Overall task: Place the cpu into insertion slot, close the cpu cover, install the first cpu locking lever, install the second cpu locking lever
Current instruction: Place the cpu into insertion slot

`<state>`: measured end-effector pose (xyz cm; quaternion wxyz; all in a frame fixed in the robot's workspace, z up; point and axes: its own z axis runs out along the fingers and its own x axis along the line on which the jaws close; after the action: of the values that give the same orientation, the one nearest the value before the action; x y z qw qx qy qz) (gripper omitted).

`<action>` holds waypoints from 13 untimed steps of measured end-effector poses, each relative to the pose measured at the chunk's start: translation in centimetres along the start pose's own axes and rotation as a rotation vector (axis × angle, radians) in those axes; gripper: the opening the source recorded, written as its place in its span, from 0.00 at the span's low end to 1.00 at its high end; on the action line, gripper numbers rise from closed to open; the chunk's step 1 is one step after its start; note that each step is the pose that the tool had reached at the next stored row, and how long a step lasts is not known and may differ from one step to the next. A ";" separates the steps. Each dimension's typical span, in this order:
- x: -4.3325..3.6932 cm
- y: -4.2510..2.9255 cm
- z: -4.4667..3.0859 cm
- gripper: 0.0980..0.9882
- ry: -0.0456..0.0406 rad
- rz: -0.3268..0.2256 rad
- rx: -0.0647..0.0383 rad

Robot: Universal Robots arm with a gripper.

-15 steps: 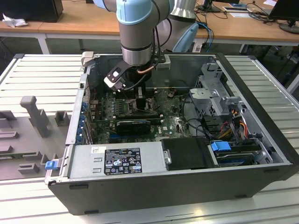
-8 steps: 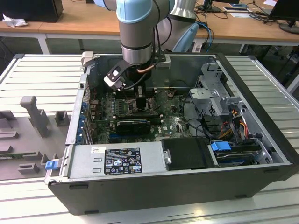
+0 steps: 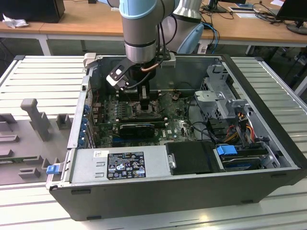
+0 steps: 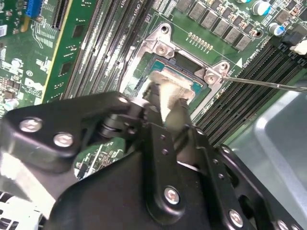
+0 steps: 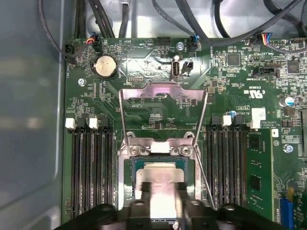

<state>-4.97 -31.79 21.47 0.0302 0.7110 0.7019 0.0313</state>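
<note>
Its fingers apart, the pincer (image 4: 166,97) is right over the cpu, which lies in the insertion slot (image 4: 187,62). Whether it is seated I cannot tell. At the slot's edge the cpu cover (image 5: 163,90) stands swung open. Black memory slots (image 5: 91,167) flank the slot. An open computer case (image 3: 168,194) surrounds the slot and rests on a ribbed grey surface (image 3: 43,72), with wooden desks (image 3: 86,19) beyond.
</note>
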 end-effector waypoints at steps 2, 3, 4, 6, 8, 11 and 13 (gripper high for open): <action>0.00 0.02 -0.19 0.07 -0.0051 -0.001 0.000; 0.00 0.02 -0.24 0.07 -0.0062 -0.001 0.000; 0.00 0.03 -0.31 0.07 -0.0072 -0.001 0.000; 0.00 0.04 -0.46 0.01 -0.0099 -0.001 0.000; 0.00 0.06 -0.63 0.01 -0.0149 -0.001 0.000; 0.00 0.08 -0.87 0.01 -0.0182 -0.002 0.000; 0.00 0.10 -1.11 0.01 -0.0204 -0.002 0.000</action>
<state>-4.97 -31.79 22.59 0.0375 0.7106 0.7022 0.0241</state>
